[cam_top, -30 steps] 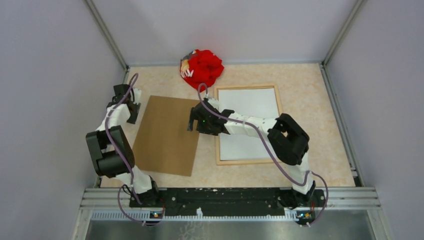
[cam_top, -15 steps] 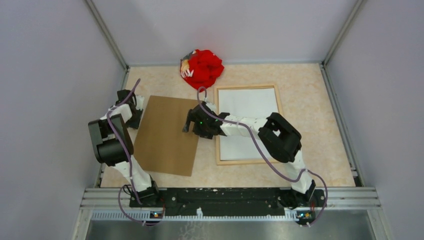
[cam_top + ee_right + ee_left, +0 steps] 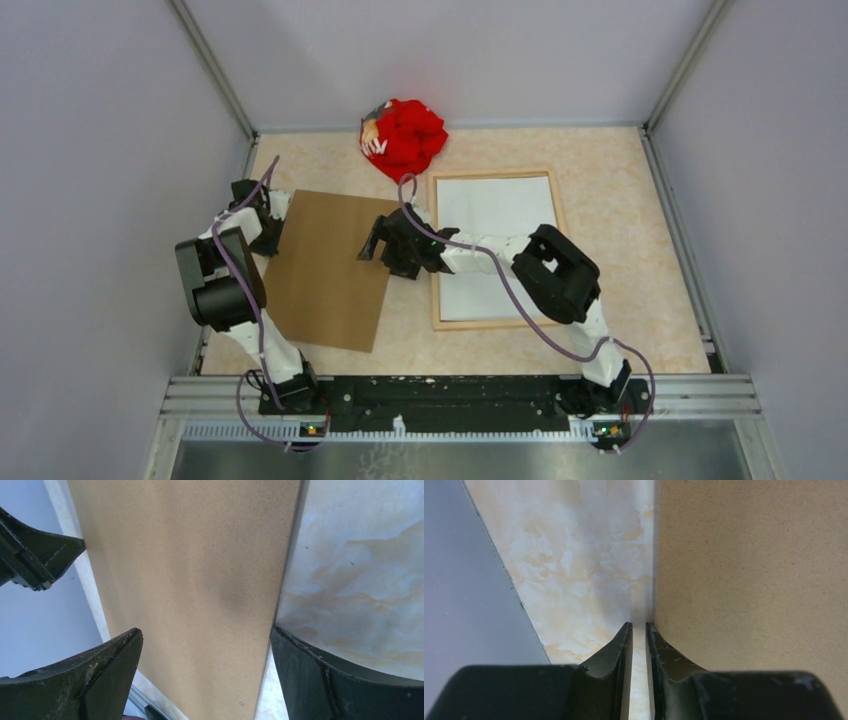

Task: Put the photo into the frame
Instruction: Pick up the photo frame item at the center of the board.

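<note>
Since the view of 1 second ago, the right gripper [image 3: 372, 245] has shifted leftward over the brown backing board [image 3: 325, 270], and the board has slid a little to the left with it, so its far-left corner now sits against the left gripper [image 3: 268, 228]. The board lies on the marbled table [image 3: 620, 200], left of centre and slightly skewed. In the left wrist view the 2 fingers [image 3: 616, 650] stand nearly together, with only a narrow slit between them; pale table surface shows through the slit and nothing is seen clamped there. The board's left edge runs in line with that slit, just ahead of the fingertips. The right gripper's jaws are spread wide and hold nothing. In the right wrist view they straddle the board's right edge, 1 finger over the board and the other over bare table. Whether either tip touches the surface cannot be told. The frame [image 3: 470, 323] lies flat on the table right of centre, just beside the board but apart from it, with the right arm's forearm crossing above its left part. A white sheet [image 3: 495, 205] fills the frame's opening. Whether this is the photo lying face down cannot be told. A crumpled red cloth [image 3: 405, 135] rests at the far edge of the table, near the frame's far-left corner.
</note>
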